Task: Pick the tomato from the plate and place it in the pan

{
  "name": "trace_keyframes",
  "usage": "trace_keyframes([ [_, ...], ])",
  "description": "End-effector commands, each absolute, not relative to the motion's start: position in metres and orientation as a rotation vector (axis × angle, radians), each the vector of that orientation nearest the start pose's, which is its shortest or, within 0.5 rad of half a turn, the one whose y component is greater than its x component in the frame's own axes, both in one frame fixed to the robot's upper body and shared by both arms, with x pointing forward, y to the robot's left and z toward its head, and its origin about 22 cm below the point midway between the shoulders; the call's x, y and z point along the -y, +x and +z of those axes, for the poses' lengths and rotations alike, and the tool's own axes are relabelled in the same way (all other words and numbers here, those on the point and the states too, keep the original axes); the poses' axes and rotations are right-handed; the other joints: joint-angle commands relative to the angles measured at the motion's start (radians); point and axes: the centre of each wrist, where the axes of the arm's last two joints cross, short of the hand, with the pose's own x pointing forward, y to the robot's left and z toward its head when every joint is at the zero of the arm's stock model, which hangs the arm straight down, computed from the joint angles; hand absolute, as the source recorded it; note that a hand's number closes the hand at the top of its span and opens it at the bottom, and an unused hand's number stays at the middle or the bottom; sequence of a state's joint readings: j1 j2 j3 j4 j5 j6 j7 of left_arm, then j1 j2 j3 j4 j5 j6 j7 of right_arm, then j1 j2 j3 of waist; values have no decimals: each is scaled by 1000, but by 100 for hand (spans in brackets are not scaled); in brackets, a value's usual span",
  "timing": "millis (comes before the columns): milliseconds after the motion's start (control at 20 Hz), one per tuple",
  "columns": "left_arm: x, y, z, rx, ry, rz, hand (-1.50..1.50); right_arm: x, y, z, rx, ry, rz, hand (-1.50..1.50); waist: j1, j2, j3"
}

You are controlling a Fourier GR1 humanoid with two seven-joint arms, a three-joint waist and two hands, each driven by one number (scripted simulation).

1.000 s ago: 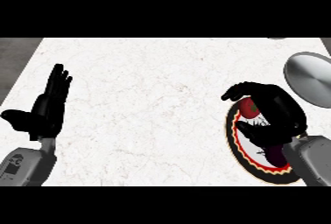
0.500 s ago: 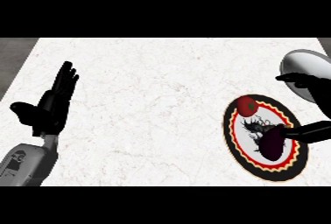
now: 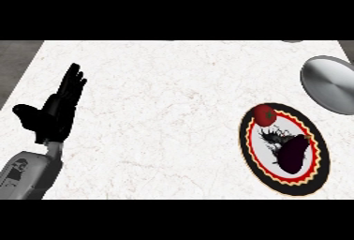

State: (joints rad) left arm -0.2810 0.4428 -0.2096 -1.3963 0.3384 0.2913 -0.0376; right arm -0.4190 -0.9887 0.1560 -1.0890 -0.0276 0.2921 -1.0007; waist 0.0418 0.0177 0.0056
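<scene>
The white surface (image 3: 173, 117) carries the plate (image 3: 257, 166) at 4 o'clock and the pan (image 3: 330, 84) at 2. The left hand (image 3: 55, 112) rests spread at 9; the right hand is unseen. The tomato (image 3: 265, 114) sits on the plate's upper rim, ungrasped: picking seems next, needing the right hand over it.

Only your left hand shows up here.

Your left hand (image 3: 56, 108) sits at the near left, fingers straight and pointing toward the far side, thumb sticking out to the left. The grey forearm comes in from the near-left corner, angled slightly right. It's holding nothing. Your right hand isn't anywhere in view.
</scene>
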Motion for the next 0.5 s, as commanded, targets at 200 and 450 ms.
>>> trace_keyframes([
  [200,-267,307,59,1642,167,-85,0,460,332,184,2220,-92,1375,-150,1,-8,-3],
  [450,-265,309,50,1607,183,-55,0,421,348,187,2199,-47,1437,-150,-25,-13,-5],
])
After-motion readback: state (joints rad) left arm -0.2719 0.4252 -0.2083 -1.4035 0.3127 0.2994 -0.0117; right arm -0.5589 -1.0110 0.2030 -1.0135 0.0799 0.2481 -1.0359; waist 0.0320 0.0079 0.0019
